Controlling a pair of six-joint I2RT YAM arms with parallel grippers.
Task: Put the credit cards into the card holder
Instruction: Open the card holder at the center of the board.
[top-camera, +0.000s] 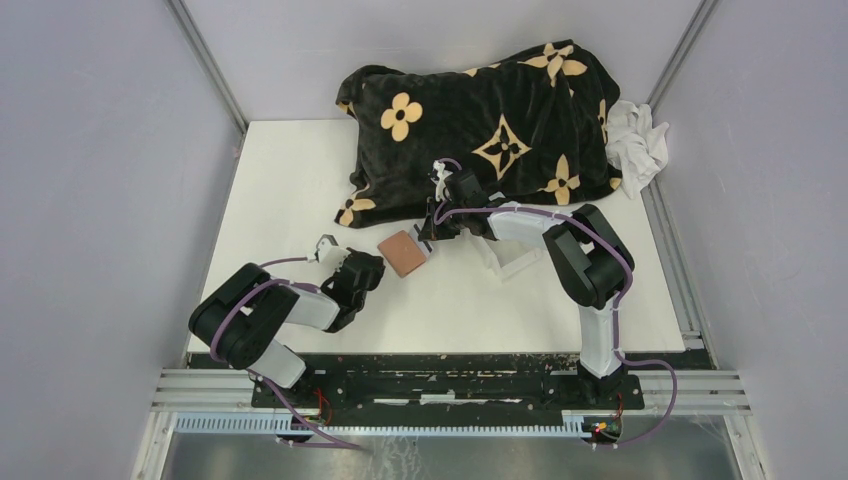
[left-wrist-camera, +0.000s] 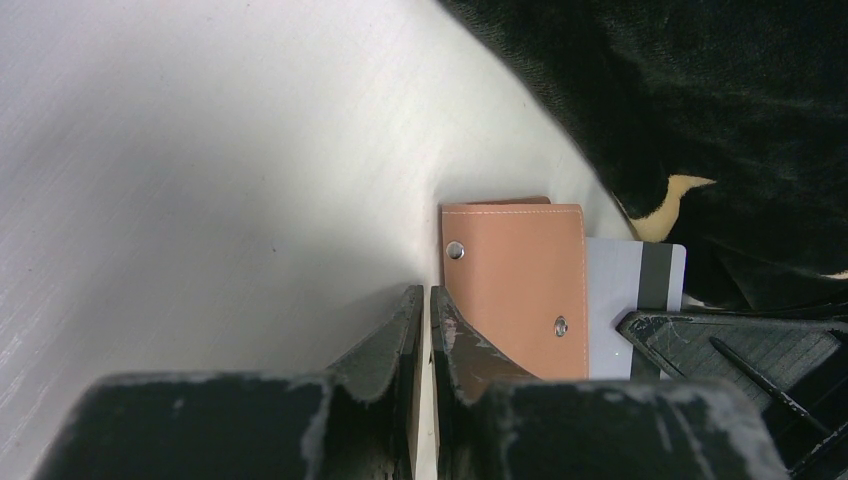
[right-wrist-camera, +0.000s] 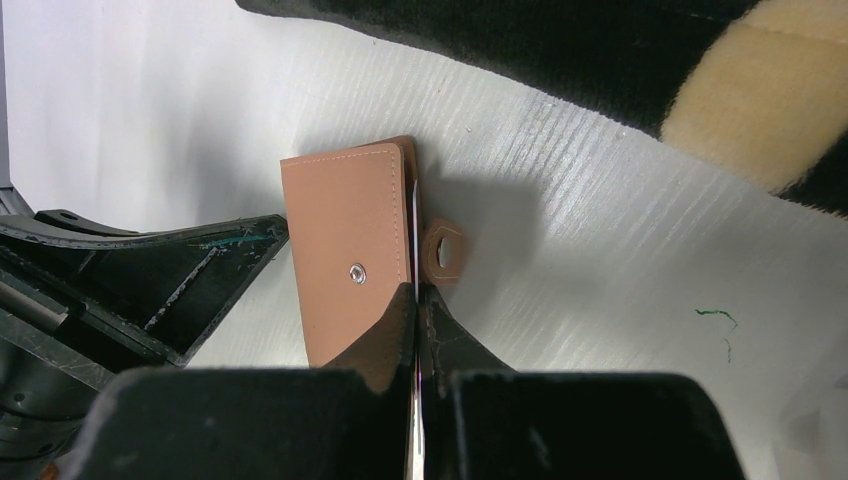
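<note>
The brown leather card holder (top-camera: 404, 254) lies on the white table just in front of the blanket. My left gripper (top-camera: 376, 266) is shut on a thin tan flap at the holder's left edge (left-wrist-camera: 428, 296). The holder's face (left-wrist-camera: 518, 290) shows two metal snaps. A grey-silver credit card (left-wrist-camera: 632, 300) with a dark stripe sticks out of its far side. My right gripper (top-camera: 429, 238) is shut on that card, seen edge-on between the jaws (right-wrist-camera: 414, 292), at the holder's open edge (right-wrist-camera: 345, 250). A snap tab (right-wrist-camera: 443, 250) pokes out beside it.
A black blanket with tan flowers (top-camera: 480, 120) covers the back of the table, close behind the holder. A crumpled white cloth (top-camera: 640, 140) lies at its right end. A pale object (top-camera: 512, 262) sits under my right forearm. Grey walls close in both sides.
</note>
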